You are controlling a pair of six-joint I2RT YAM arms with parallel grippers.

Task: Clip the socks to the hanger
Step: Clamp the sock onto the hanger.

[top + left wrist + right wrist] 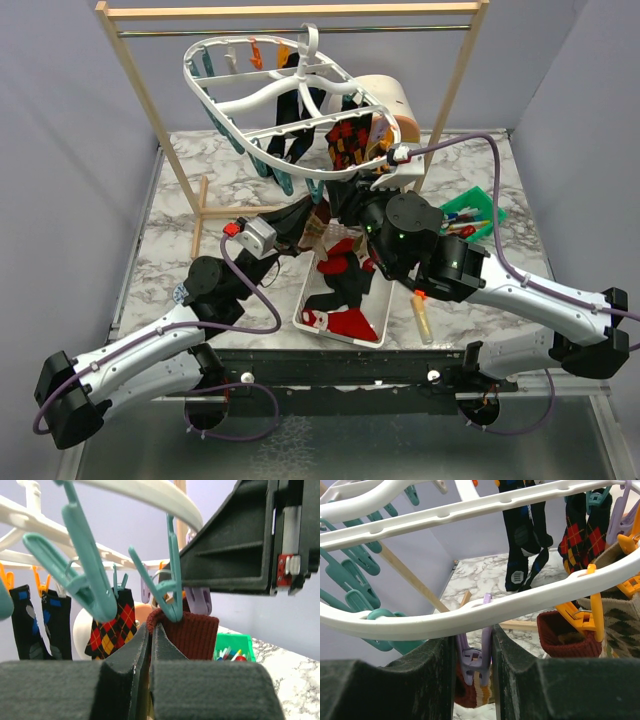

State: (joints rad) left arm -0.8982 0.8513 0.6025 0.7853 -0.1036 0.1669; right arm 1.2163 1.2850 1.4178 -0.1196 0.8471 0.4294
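Nearly pegged: a red sock raised to the lilac clip

The dark red sock (pixel 192 632) stands cuff-up just under the rim of the hanger (pixel 420 622), on the side nearest the arms. The left gripper (pixel 149 630) is clenched on the cuff's edge, its jaws pressed flat together. It holds the fabric high, most likely so the edge can slide into a waiting mouth. A teal clip (pixel 172 597) hangs right in front of the cuff and appears to touch it. A lilac clip (pixel 474 652) hangs just behind. The right gripper (pixel 474 639) grasps that lilac clip from both sides, which I judge to be a squeeze to part it for the sock.

Only the right wrist view shows that pinch, with a strip of red and tan fabric directly below the clip. Whether the cuff is already inside, I cannot tell. The left wrist view shows the grip on the cuff, and beyond it black socks (pixel 22 625) and an argyle sock (pixel 112 627) hanging from their clips. The top view alone shows loose socks (pixel 350 322) waiting in the white tray (pixel 301 312) between the arms, and the wooden rack (pixel 290 10) carrying the hanger.
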